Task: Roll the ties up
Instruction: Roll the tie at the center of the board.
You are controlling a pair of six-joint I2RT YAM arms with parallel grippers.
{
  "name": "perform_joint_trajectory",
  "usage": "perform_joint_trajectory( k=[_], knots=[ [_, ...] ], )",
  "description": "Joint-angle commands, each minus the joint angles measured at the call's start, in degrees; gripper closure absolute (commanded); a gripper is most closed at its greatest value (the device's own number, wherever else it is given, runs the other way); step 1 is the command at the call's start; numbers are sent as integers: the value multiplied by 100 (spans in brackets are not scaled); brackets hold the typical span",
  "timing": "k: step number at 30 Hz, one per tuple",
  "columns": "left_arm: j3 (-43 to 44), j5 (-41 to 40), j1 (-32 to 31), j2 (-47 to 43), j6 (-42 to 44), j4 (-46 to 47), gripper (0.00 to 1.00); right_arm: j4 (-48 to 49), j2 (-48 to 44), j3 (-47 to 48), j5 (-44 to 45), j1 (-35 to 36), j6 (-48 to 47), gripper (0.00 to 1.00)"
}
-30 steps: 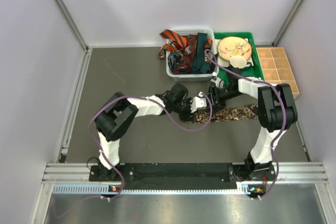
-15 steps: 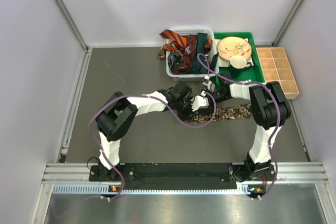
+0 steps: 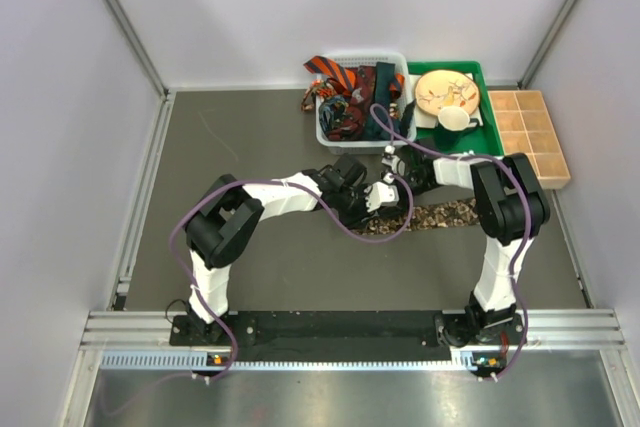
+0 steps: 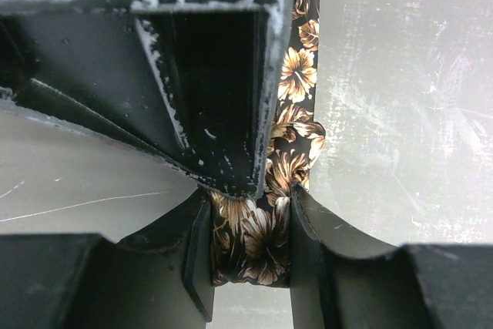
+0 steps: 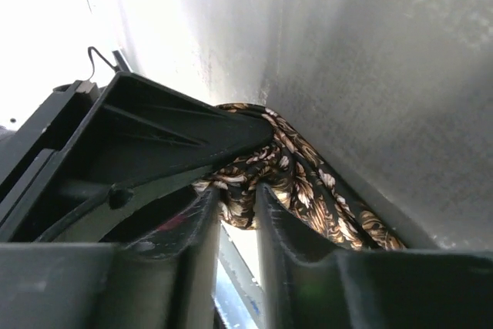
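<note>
A brown-black flowered tie lies across the table right of centre. My left gripper is shut on its left end; in the left wrist view the folded fabric fills the gap between both jaws. My right gripper sits right against the left one, its fingers pinched on a bunched fold of the same tie. Other ties, orange-black striped, dark red and dark teal, are heaped in the white basket.
Behind the grippers stands the white basket. To its right a green tray carries a plate and a cup. A wooden compartment box sits at the far right. Purple cables loop over both arms near the tie.
My right gripper has swung left, up against the left gripper, and its jaws have narrowed onto the tie's fold. The left gripper has kept its grip and barely moved.
</note>
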Motion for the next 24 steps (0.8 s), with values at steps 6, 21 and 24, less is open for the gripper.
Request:
perform_joint_trajectory(
  k=[6, 21, 24],
  knots=[
    [-185, -449, 1, 309, -64, -691, 81, -981, -728, 49, 643, -199, -583, 55],
    [-88, -511, -34, 432, -21, -735, 79, -473, 150, 190, 152, 12, -92, 64],
    [-79, -502, -43, 449, -21, -744, 78, -393, 159, 146, 160, 12, -91, 72]
  ],
)
